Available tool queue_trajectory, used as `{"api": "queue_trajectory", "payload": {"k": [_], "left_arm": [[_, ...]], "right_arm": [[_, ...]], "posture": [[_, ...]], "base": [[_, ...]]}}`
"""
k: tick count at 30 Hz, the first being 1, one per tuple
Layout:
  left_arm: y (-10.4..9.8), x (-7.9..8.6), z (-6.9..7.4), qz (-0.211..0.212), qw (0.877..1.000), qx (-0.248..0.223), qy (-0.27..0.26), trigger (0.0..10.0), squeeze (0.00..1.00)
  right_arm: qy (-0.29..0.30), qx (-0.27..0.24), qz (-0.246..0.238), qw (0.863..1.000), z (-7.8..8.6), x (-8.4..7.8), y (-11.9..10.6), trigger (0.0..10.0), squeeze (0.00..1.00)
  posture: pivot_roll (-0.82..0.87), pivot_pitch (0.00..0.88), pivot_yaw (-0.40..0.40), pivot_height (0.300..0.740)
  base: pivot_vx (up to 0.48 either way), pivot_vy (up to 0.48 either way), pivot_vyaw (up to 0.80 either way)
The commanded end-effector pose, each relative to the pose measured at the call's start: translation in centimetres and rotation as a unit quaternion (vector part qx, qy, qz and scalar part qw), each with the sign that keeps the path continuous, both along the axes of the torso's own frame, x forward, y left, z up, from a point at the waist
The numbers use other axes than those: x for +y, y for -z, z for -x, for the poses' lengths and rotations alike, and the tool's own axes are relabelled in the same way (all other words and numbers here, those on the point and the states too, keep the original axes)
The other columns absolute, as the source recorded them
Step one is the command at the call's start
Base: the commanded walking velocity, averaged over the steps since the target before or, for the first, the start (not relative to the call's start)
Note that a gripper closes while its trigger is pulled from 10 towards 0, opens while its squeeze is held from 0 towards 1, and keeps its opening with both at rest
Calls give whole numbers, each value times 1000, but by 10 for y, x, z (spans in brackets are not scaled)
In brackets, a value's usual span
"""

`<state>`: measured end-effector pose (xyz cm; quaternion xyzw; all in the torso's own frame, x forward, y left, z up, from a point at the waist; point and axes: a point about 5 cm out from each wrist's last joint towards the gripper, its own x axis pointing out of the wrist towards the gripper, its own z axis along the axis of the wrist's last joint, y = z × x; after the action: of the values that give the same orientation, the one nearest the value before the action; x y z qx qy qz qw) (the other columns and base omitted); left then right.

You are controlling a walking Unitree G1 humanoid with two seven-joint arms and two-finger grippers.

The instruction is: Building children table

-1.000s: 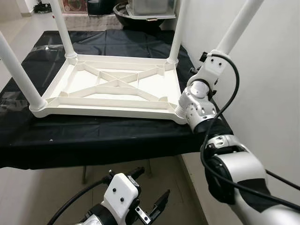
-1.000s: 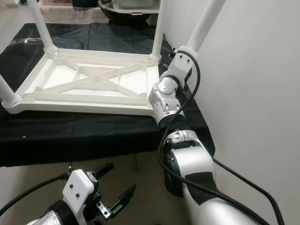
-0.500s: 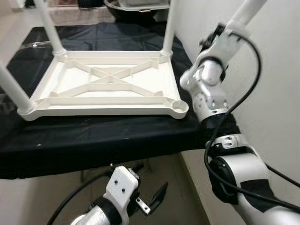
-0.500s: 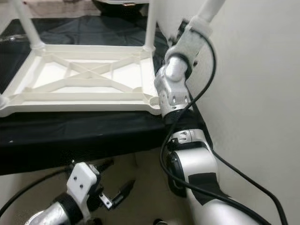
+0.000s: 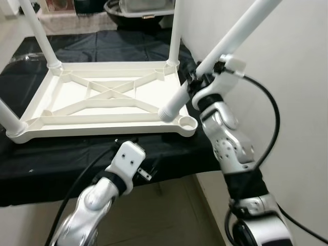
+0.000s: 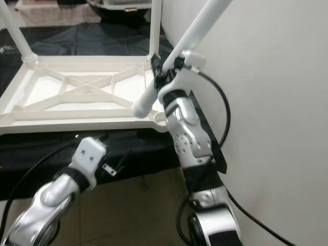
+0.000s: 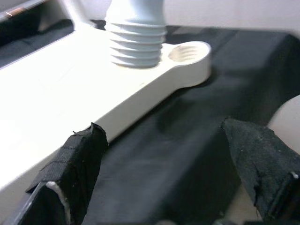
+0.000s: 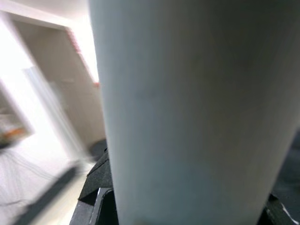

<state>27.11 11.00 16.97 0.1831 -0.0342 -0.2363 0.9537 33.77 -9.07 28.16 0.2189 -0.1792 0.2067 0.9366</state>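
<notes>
White plastic tabletop (image 5: 102, 97) lies upside down on a black cloth (image 5: 61, 154), three legs already standing in its corners. In the left eye view the right gripper (image 5: 197, 82) is clamped round a loose white leg (image 5: 225, 43), held tilted, its threaded end just above and beside the empty corner socket (image 5: 188, 122). Left gripper (image 5: 146, 171) sits low at the cloth's front edge under the tabletop rim.

Right eye view: same scene, leg end (image 6: 141, 106) near the socket (image 6: 160, 117), wall (image 6: 266, 102) on the right.

Left wrist view: both black fingers (image 7: 77, 164) spread wide apart, nothing between them; threaded leg end (image 7: 136, 44) hangs beside the socket (image 7: 187, 51).

Right wrist view: leg (image 8: 187, 108) close up, blurred, gripped.
</notes>
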Motion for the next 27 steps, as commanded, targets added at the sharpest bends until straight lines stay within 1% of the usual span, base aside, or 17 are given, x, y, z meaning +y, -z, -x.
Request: {"api": "queue_trajectory", "payload": {"k": [1, 2, 3, 5, 7, 10, 18, 22, 27], "left_arm": [[3, -3, -8, -28, 1000, -6, 8, 10000, 0], [3, -3, -8, -28, 1000, -6, 8, 10000, 0], [2, -7, -13, -34, 999, -9, 15, 10000, 0], [2, -12, -18, -39, 999, -12, 23, 10000, 0], [2, -14, -19, -39, 999, -13, 25, 10000, 0], [8, -24, -24, -47, 998, -6, 42, 10000, 0], [9, -31, -26, -46, 997, -11, 53, 10000, 0], [5, -46, -28, -34, 997, -19, 68, 10000, 0], [8, -51, -28, -32, 997, -17, 73, 10000, 0]], "right_arm": [[-65, -14, 3, 998, 15, 12, -2, 10000, 0], [-65, -14, 3, 998, 15, 12, -2, 10000, 0], [-87, -16, 10, 996, 21, 16, 0, 10000, 0], [-114, -14, 13, 993, 27, 19, 3, 10000, 0], [-121, -11, 11, 992, 29, 19, 4, 10000, 0], [-141, -4, 29, 990, 36, 22, 13, 10000, 0], [-149, 5, 39, 988, 39, 24, 20, 10000, 0], [-150, 25, 49, 987, 40, 27, 33, 10000, 0], [-151, 29, 59, 986, 41, 28, 35, 10000, 0]], "posture": [[51, 62, -18, 740], [51, 62, -18, 740], [45, 56, -15, 740], [43, 53, -15, 740], [43, 53, -15, 740], [39, 46, -12, 740], [37, 46, -10, 740], [40, 51, -16, 740], [41, 53, -19, 740]], "base": [[0, 0, 0], [0, 0, 0], [0, 0, 0], [0, 0, 0], [0, 0, 0], [0, 0, 0], [0, 0, 0], [0, 0, 0], [0, 0, 0]]}}
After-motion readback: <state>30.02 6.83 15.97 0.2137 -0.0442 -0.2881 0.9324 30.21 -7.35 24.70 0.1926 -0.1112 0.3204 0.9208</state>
